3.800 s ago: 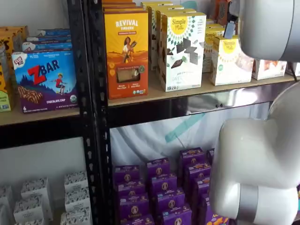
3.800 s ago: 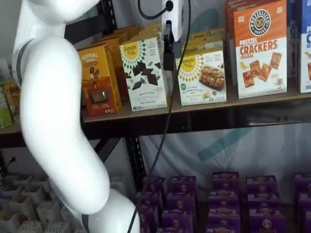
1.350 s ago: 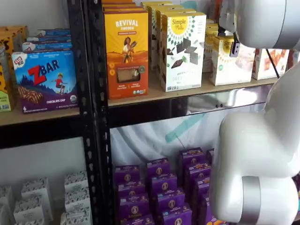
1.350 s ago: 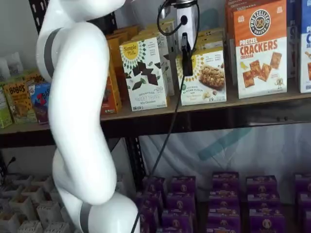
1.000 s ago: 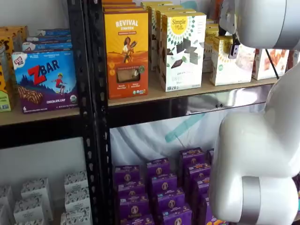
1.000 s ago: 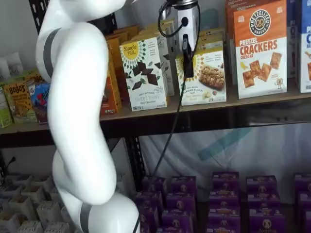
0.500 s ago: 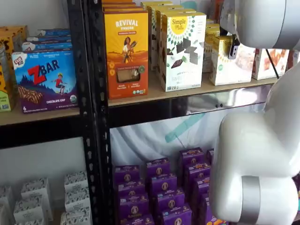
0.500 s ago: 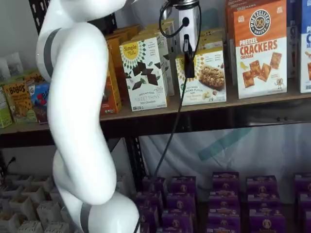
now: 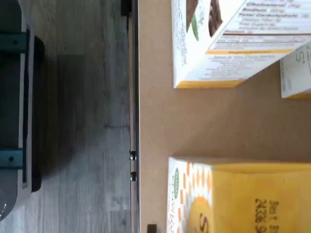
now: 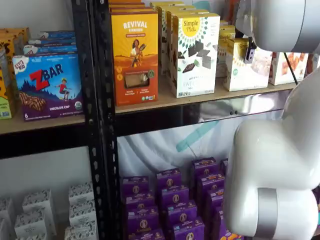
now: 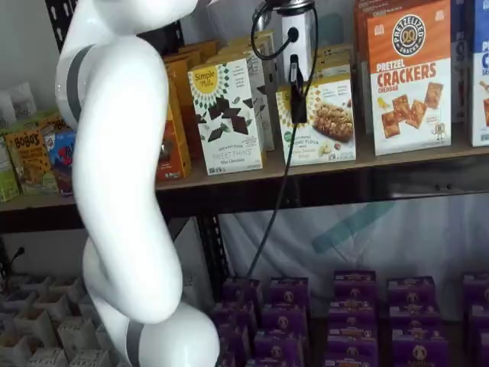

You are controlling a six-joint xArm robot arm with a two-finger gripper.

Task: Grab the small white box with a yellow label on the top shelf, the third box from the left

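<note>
Small white box (image 11: pixel 319 122) stands on top shelf (image 11: pixel 321 170), between tall white choc box (image 11: pixel 226 116) and crackers box (image 11: pixel 409 76); also in a shelf view (image 10: pixel 244 66), partly behind arm. Gripper (image 11: pixel 297 95) hangs in front of box's left front face, cable (image 11: pixel 269 200) trailing down past shelf rail. In a shelf view only 1 dark finger (image 10: pixel 248 53) shows, side-on; jaws state: cannot tell. Wrist view: box top, yellow w/ sunburst label (image 9: pixel 238 196), near shelf front edge (image 9: pixel 150 97); choc box (image 9: pixel 228 43) beside it, apart, bare board between
</note>
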